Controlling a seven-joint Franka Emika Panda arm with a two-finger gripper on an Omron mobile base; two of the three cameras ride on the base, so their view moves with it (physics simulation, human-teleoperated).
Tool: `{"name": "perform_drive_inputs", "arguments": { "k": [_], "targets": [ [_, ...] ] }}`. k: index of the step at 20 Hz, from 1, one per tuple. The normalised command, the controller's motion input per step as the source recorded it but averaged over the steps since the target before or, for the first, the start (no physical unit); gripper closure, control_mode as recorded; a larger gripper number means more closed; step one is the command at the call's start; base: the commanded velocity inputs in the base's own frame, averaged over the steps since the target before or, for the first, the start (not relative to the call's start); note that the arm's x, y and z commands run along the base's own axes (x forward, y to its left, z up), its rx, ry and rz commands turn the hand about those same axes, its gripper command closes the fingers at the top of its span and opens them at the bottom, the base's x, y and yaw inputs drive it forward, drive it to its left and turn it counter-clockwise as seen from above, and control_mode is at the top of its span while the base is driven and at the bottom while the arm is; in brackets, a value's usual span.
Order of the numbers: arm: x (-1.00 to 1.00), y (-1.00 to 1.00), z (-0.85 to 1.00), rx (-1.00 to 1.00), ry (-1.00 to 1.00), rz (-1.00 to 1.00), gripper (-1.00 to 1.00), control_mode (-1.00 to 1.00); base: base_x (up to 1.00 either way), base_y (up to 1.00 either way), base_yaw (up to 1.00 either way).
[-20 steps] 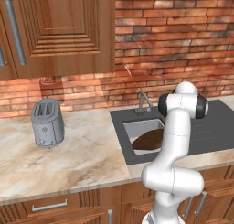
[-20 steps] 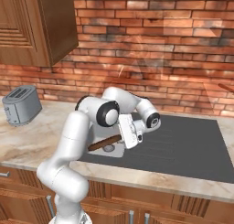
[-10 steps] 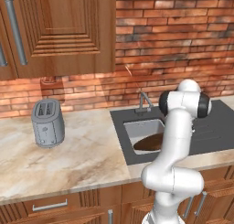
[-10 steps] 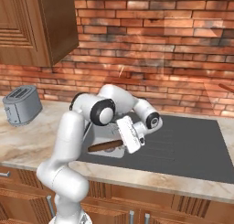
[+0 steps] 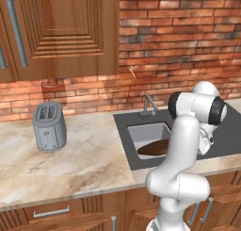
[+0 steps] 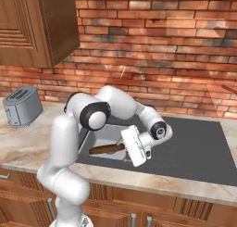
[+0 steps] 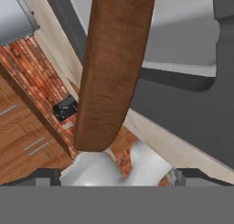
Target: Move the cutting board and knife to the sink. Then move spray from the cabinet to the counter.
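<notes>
Brown and flat, the cutting board [image 5: 154, 148] lies in the sink [image 5: 147, 131] right of centre in the left base view, its right end leaning on the basin's right rim by the dark drainboard [image 6: 194, 149]. We see the gripper [image 6: 132, 145] just right of the board's end in the right base view, jaws spread wide and grasping nothing. Pale counter [image 5: 80, 159] runs free across the lower left towards the toaster [image 5: 48, 126], under the cabinet [image 5: 66, 27] at upper left.
</notes>
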Motion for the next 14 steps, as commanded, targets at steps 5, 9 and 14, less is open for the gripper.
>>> {"name": "perform_drive_inputs", "arguments": {
  "k": [5, 9, 14],
  "targets": [
    [-0.01, 0.00, 0.09, -0.01, -0.02, -0.10, -1.00, -1.00, 0.00, 0.00, 0.00],
    [-0.04, -0.04, 0.51, 0.00, -0.10, -0.04, -1.00, -1.00, 0.00, 0.00, 0.00],
    [-0.23, -0.11, 0.73, 0.00, -0.20, -0.02, -1.00, -1.00, 0.00, 0.00, 0.00]
  ]
}}
